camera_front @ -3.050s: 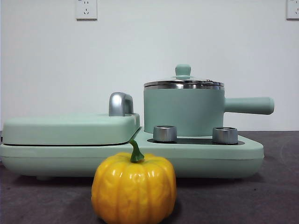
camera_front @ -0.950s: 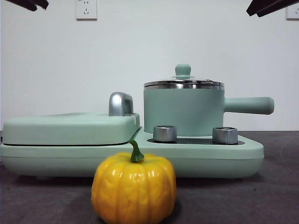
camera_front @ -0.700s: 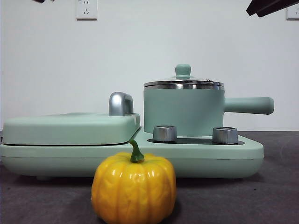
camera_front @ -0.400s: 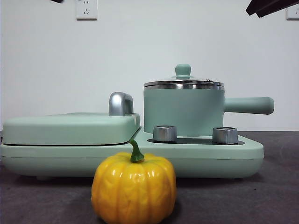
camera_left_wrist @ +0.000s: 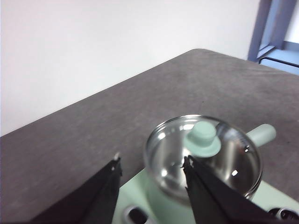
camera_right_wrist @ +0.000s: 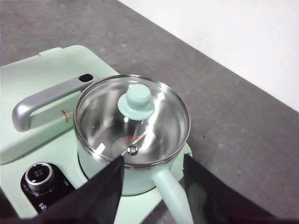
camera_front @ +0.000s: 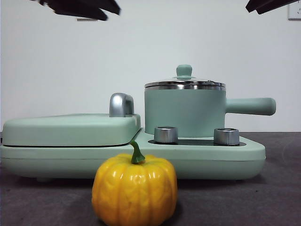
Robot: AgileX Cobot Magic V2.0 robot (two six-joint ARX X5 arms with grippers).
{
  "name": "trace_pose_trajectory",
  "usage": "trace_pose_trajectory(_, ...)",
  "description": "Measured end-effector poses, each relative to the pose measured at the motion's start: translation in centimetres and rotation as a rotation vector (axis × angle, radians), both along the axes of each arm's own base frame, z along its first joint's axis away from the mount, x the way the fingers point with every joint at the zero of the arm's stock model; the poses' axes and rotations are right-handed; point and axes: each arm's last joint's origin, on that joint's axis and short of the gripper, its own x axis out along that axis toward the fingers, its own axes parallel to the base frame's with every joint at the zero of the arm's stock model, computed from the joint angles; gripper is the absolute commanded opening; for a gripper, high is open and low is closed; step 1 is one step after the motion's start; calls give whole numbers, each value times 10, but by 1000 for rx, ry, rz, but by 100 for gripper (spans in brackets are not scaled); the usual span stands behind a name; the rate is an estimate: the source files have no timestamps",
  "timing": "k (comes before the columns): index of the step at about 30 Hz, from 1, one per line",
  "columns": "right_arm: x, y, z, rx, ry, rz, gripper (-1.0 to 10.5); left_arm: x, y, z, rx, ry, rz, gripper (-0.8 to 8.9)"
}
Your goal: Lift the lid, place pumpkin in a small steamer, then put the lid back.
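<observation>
Left gripper hangs high up to the left of the small steamer, jaws spread and empty, with the lid still some way off to the right — likely moving in so the knob falls between the jaws for a top pull. Right gripper, also spread and empty, looks down on the same pot from high up; in the front view it is only a dark tip at a top corner. Lid seated on the rim, so lifting not yet begun. Pumpkin upright on the table in front of the appliance base — apart from both grippers, within easy reach once the pot is open.
</observation>
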Motion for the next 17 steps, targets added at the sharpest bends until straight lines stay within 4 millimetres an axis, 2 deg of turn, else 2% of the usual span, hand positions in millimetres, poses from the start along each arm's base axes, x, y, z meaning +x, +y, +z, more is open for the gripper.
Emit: trace_pose_trajectory(17, 0, 0, 1, 2, -6, 0, 205, 53, -75, -30, 18, 42, -115, 219)
